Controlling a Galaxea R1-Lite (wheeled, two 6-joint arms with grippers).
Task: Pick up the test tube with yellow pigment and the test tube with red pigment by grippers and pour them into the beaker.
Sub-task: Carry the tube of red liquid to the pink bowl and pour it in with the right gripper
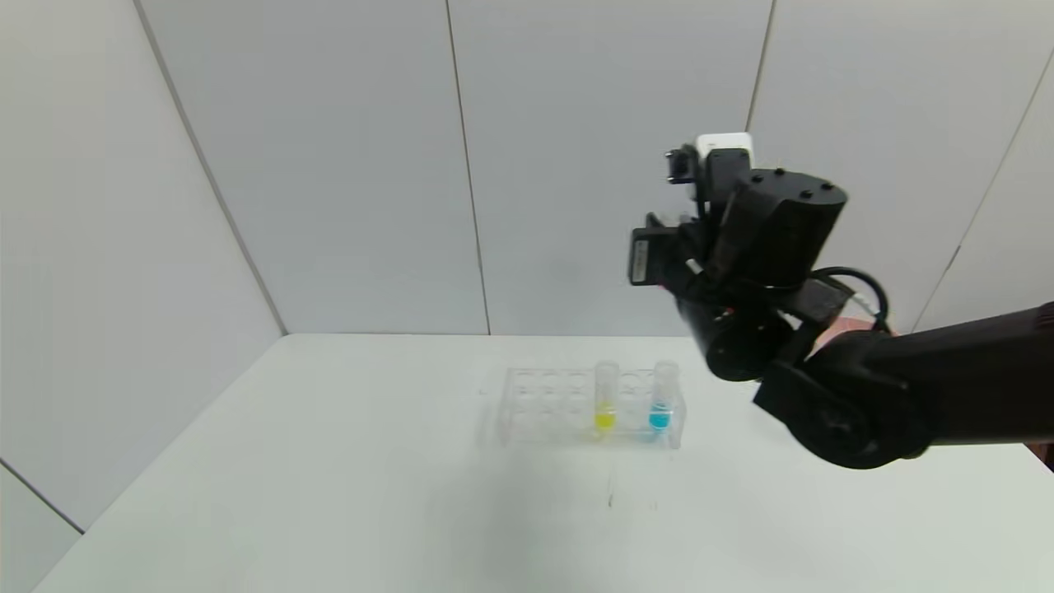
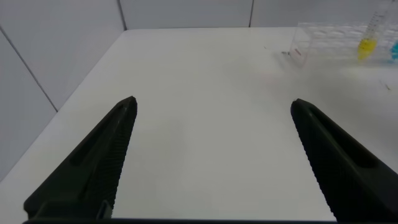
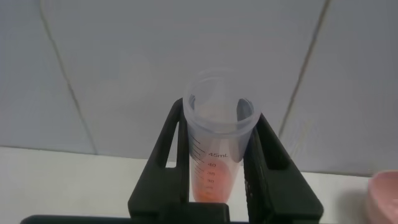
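The right gripper (image 3: 217, 180), raised above the worktop (image 1: 370, 494) right of the rack (image 1: 543, 403), is clamped on the red tube (image 3: 217, 155). The yellow tube (image 1: 606, 395) stands in the rack beside a blue tube (image 1: 661, 395). The left gripper (image 2: 214, 155) is spread wide over bare worktop.

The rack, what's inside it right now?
The rack holds the yellow tube and a blue tube, upright; its other holes look empty. The red tube is in the right gripper.
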